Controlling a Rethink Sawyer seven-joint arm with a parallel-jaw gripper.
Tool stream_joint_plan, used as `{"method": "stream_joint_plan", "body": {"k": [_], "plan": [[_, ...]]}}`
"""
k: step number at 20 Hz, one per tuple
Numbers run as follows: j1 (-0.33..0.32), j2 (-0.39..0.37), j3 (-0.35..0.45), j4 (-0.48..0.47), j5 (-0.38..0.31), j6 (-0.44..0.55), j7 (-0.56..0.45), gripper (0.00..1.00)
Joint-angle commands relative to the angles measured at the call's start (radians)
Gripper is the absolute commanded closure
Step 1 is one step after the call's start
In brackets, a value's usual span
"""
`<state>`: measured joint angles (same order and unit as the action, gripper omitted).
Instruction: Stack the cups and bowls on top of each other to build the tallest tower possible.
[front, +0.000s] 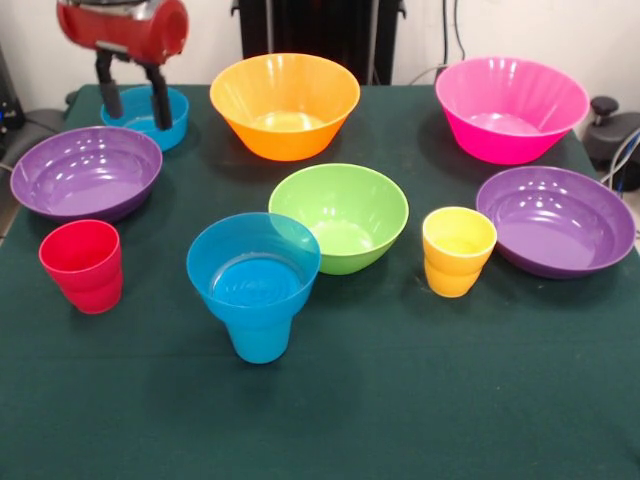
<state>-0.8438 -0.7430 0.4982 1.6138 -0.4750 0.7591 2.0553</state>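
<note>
A small blue bowl (254, 272) sits upright on the blue cup (258, 340) at the front middle; this is the tower. A second small blue bowl (176, 126) stands at the far left. My gripper (136, 116) hangs over it, open, with one black finger (108, 95) at the bowl's left rim and the other over its inside. The red cup (83, 266) stands at the near left and the yellow cup (458, 251) right of the middle. The lime green bowl (340, 215) is at the centre.
The orange bowl (285, 105) and the pink bowl (510, 108) stand along the far side. One purple bowl (85, 172) lies at the left, just in front of my gripper, and another (555, 220) at the right. All rest on a dark green cloth (400, 400).
</note>
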Motion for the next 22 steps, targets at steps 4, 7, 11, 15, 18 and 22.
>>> {"method": "stream_joint_plan", "body": {"k": [4,7,11,15,18,22], "plan": [[0.016,0.198,0.059,-0.109,-0.154,-0.055,-0.263,0.00],[0.029,0.251,0.064,-0.151,-0.170,-0.060,-0.253,0.00],[0.025,0.283,0.078,-0.182,-0.184,-0.056,-0.269,0.00],[0.024,0.318,0.092,-0.224,-0.197,-0.046,-0.288,0.00],[0.010,0.329,0.107,-0.238,-0.205,-0.029,-0.318,0.00],[-0.019,0.314,0.128,-0.231,-0.194,0.009,-0.354,0.00]]}}
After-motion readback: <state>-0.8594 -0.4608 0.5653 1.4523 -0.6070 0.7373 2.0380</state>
